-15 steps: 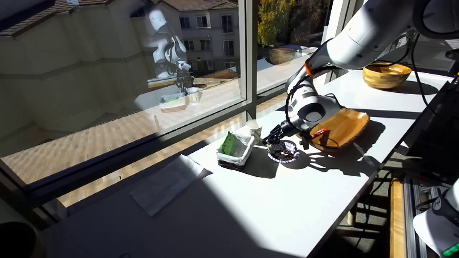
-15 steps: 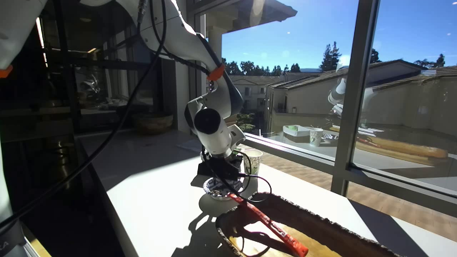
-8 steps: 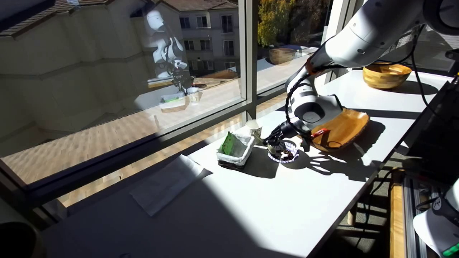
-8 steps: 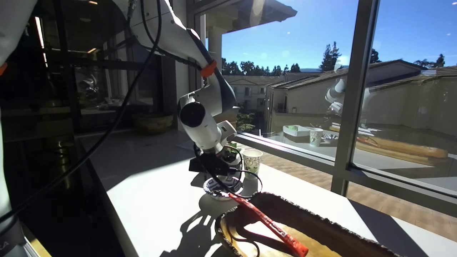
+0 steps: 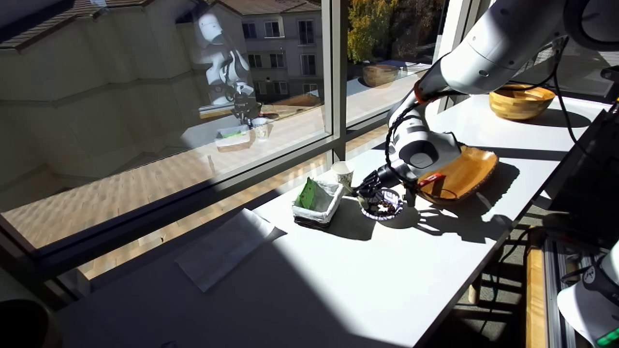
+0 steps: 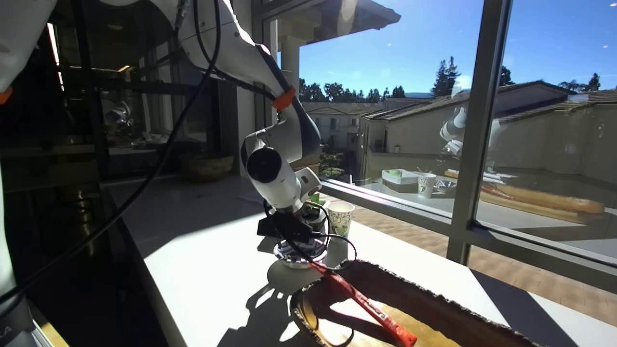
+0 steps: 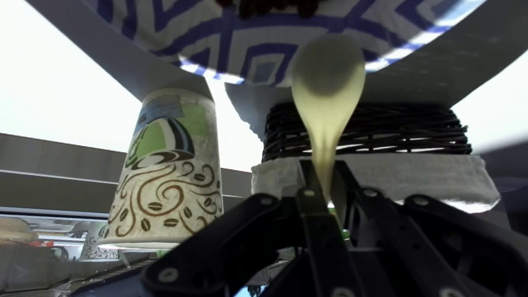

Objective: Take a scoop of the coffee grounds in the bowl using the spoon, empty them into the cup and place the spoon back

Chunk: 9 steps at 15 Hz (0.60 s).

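Shifting slightly sideways, spoon [image 7: 326, 107] in hand [image 7: 325, 173]

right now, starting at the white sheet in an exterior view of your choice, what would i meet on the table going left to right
In an exterior view: sheet → basket → cup → bowl → tray → wooden bowl.
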Motion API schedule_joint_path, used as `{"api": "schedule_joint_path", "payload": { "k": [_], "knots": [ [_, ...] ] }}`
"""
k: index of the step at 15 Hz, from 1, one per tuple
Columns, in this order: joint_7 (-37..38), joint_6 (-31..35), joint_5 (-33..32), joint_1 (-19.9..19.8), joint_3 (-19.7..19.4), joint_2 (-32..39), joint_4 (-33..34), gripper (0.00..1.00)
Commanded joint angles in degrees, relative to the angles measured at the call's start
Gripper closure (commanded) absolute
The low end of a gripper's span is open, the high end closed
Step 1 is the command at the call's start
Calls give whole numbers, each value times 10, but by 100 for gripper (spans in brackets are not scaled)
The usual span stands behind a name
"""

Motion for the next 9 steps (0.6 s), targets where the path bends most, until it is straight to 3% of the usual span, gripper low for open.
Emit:
{"api": "schedule_joint_path", "payload": {
  "k": [1,9],
  "knots": [
    [11,-46,-19,-7,-12,14,-6,97],
    [7,-97,-28,-20,-16,16,-25,97]
  ]
}}
